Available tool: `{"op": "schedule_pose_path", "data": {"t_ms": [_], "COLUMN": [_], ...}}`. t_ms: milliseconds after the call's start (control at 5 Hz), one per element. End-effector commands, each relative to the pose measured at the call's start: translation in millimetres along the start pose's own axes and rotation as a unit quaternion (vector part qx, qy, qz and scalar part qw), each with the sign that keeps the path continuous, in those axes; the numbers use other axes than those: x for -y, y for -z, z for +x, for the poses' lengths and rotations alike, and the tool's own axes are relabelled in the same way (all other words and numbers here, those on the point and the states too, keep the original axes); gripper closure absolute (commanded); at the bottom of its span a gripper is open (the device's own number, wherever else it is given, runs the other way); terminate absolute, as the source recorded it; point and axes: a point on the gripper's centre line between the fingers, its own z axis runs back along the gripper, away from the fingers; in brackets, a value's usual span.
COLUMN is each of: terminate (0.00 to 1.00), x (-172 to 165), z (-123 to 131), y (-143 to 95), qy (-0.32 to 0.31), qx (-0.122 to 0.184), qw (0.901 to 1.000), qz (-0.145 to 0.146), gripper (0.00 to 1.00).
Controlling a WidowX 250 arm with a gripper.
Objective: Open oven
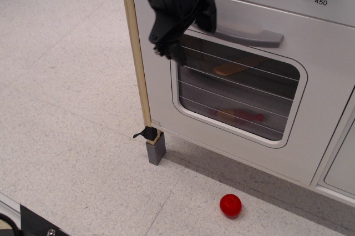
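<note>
Our hand at the oven door

Our black hand is wide open, holding nothing, by the big white toy oven's shut door; its grey bar handle is just right.

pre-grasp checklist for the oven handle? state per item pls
1. Oven door shut, not yet pulled: ok.
2. Handle free along its right part: ok; its left end is hidden behind the pincer.
3. Pincer open wide enough for the bar: ok, both fingers are spread.
4. Pincer straddling the handle: cannot tell, one view only, depth unclear.
5. Clear of the wooden post on the left: ok, a gap shows.
6. Red ball on the floor below the door: not ok if the door swings down that far.
</note>
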Motion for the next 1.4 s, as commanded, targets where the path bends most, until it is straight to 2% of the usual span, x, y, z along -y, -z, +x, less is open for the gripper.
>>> {"op": "schedule_pose_path", "data": {"t_ms": [0, 200, 800, 1200], "terminate": [0.0, 0.0, 0.0, 0.0], "x": [13.5, 17.3, 16.2, 1.9], "z": [-7.3, -15.1, -19.3, -17.2], "y": [2.2, 12.7, 27.1, 25.2], "qy": [-0.044, -0.048, -0.073, -0.059], "qx": [-0.014, -0.022, -0.025, -0.029], "qw": [0.9981, 0.9983, 0.9968, 0.9978], "qz": [-0.04, -0.024, -0.022, -0.003], "gripper": [0.0, 0.0, 0.0, 0.0]}}
